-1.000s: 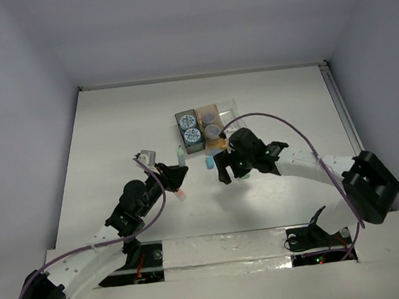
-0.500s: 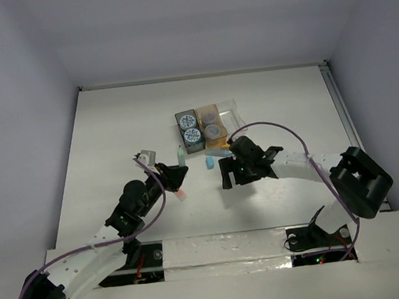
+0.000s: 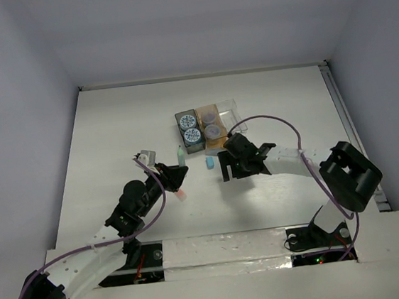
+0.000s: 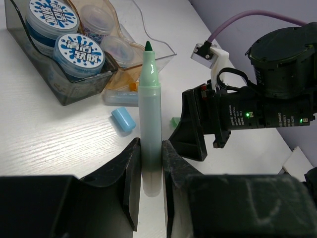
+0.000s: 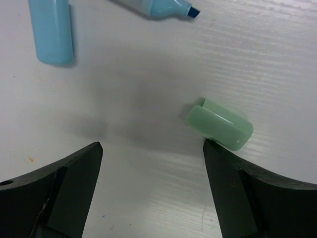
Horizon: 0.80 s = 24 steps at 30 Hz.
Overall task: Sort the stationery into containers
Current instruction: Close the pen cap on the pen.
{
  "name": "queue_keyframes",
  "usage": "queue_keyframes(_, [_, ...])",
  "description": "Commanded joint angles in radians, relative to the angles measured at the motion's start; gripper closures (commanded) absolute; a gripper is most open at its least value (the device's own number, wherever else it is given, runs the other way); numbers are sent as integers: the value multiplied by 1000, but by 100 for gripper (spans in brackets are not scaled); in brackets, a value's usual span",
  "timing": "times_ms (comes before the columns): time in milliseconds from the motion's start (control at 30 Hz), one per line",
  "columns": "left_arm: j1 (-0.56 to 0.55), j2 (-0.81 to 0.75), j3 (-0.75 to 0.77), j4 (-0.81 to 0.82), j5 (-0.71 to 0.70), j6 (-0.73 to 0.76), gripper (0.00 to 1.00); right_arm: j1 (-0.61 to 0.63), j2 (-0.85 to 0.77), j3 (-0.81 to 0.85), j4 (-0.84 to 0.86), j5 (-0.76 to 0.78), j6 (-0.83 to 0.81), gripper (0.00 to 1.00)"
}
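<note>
My left gripper is shut on an uncapped green marker and holds it pointing at the boxes; both show in the top view, gripper and marker. My right gripper is open and empty, low over the table. A green cap lies touching its right fingertip. A light blue cap and an uncapped light blue marker lie beyond it. The dark grey box holds two blue-patterned discs. The tan-orange box holds two purple-grey discs. The clear box adjoins it.
The back end of the held marker sticks out of my left gripper. The right arm's purple cable loops above the table right of the boxes. The right gripper's body stands to the right of the held marker.
My right gripper has turned and come down over the green cap. My left gripper and its marker have not moved.
</note>
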<state>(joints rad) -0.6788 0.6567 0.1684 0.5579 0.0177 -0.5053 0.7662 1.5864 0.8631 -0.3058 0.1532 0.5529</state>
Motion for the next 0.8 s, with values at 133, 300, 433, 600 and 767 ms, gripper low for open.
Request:
queue_keyframes(133, [-4,-11,-10,62,2,5,100,-7,57,1,-72,92,15,13])
queue_keyframes(300, [-4,4,-9,80,11,2,100,-7,18,-52,-56,100,32,0])
queue_keyframes(433, [-4,27,-6,86,16,4,100,-25,52,-44,-1,83,22,0])
queue_keyframes(600, [-4,9,-13,82,8,1,100,-36,99,-29,37,88,7,0])
queue_keyframes(767, [-4,17,-10,85,8,1,100,-65,167,2,66,118,-14,1])
